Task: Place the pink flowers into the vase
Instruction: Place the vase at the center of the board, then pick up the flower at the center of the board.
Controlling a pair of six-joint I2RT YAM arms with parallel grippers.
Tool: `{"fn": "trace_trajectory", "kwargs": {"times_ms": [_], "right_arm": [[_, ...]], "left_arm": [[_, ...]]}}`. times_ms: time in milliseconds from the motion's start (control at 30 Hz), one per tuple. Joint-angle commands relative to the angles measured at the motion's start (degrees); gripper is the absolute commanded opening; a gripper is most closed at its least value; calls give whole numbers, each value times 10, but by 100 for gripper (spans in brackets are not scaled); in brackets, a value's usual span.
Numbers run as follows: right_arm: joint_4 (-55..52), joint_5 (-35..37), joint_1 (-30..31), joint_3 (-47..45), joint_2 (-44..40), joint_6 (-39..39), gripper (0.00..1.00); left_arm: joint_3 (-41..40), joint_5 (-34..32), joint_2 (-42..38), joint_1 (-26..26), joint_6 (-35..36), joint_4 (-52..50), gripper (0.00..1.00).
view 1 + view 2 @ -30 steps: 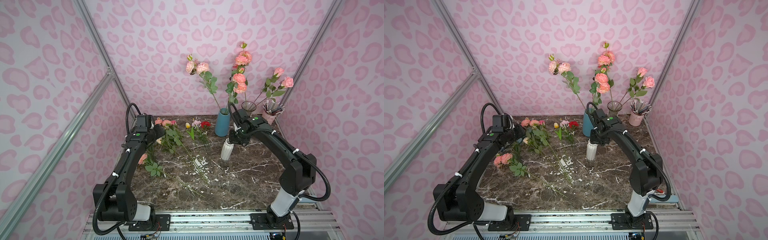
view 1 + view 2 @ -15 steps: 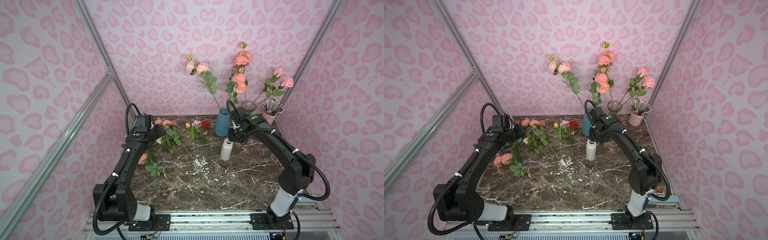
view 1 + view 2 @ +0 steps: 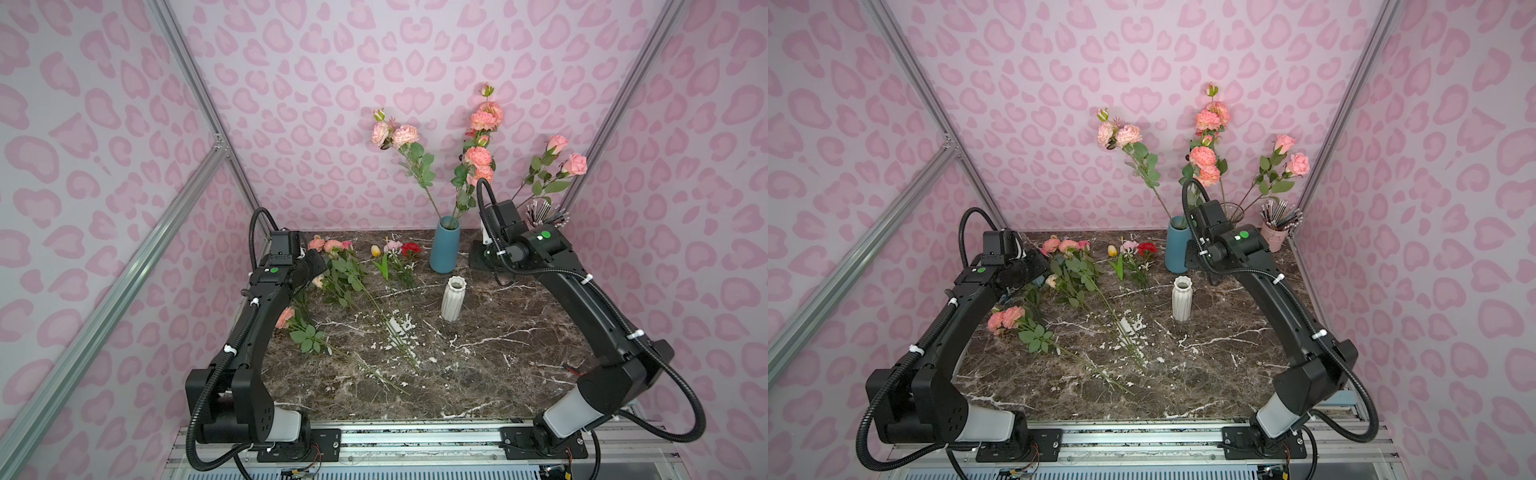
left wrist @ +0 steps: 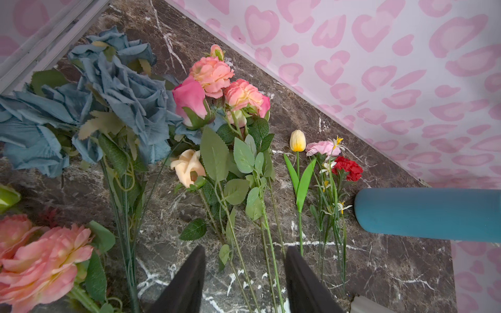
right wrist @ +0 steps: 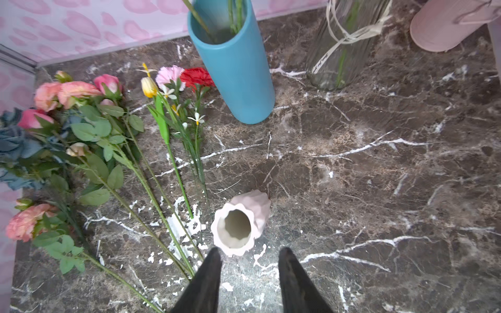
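2 hands, both apart and empty. The left hand (image 4: 245, 252) hovers over the stems of the pink flowers (image 4: 217, 78), which lie flat on the desk (image 3: 498, 353) well apart from the white ribbed vase (image 3: 454, 299), likely ready to pinch. The right hand (image 5: 250, 252) hangs near that vase, not touching, so its upright mouth is unblocked.

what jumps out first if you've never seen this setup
The pink-patterned walls all round, then the tall pink flowers standing in the blue vase at the back of the dark marble table. Loose flowers lie along its left side, and a small white ribbed vase stands empty near the middle.
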Motion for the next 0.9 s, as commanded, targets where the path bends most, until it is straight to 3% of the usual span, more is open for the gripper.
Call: {"fn": "trace_trajectory", "kwargs": {"times_ms": [0, 67, 200, 533, 867], "right_arm": [[117, 3, 9, -78, -54, 9, 40], [182, -8, 15, -138, -86, 10, 40], [248, 39, 30, -198, -123, 8, 39], [315, 131, 42, -298, -184, -7, 39], [372, 105, 43, -403, -218, 18, 39]], "left_arm": [[-3, 4, 7, 1, -1, 28, 50], [-6, 10, 13, 1, -1, 33, 49], [-14, 16, 16, 1, 6, 49, 48], [27, -22, 32, -25, 2, 15, 46], [26, -56, 40, -78, -67, -8, 46]]}}
